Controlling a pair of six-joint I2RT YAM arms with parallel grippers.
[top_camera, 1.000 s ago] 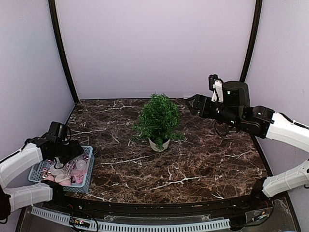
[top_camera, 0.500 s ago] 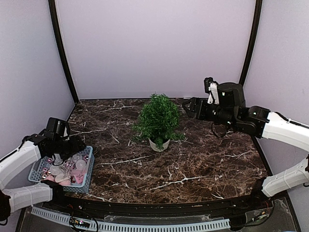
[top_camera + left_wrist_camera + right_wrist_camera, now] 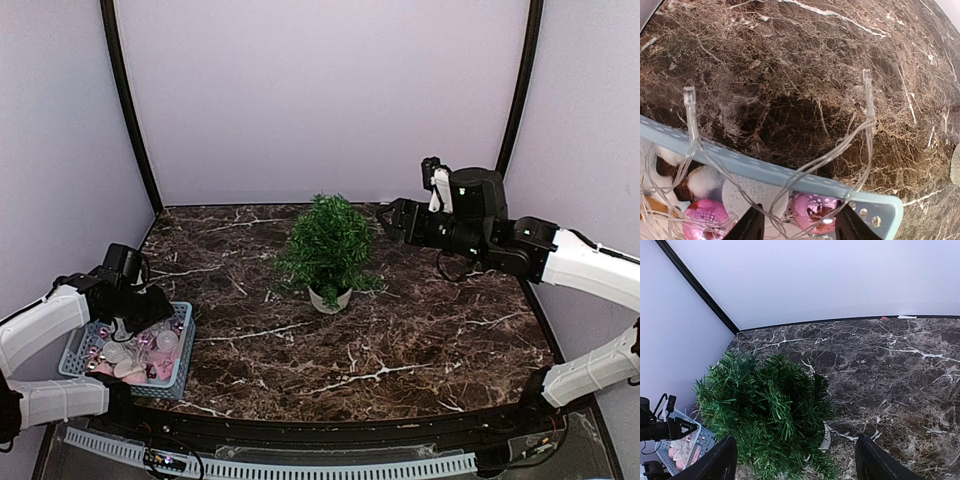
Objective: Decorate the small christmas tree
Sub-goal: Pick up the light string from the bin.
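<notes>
Right now my right arm has slid a bit closer to the small christmas tree (image 3: 327, 245) than it was a moment ago, and my left arm has dipped a little lower over the blue basket (image 3: 187, 342). The tree stands in its white pot (image 3: 329, 298) near the middle of the dark table (image 3: 420, 340), toward the back, and it has nothing on it yet. My left gripper (image 3: 800, 226) is down at the basket rim, and its fingers are partly apart. A thin string of lights (image 3: 832, 154) loops up between them and hangs over the rim, but I do not see them pinching it yet. Shiny pink balls (image 3: 812, 212) lie in the basket below. My right gripper (image 3: 795, 460) is wide and holds nothing; it waits just beside the tree, not touching it. I think I am at the picking-up step, so the job has hardly started. Next, my left fingers need to squeeze shut on the wire and lift slowly, so the string does not snag on the basket. Then the string has to go across the table to the tree.
</notes>
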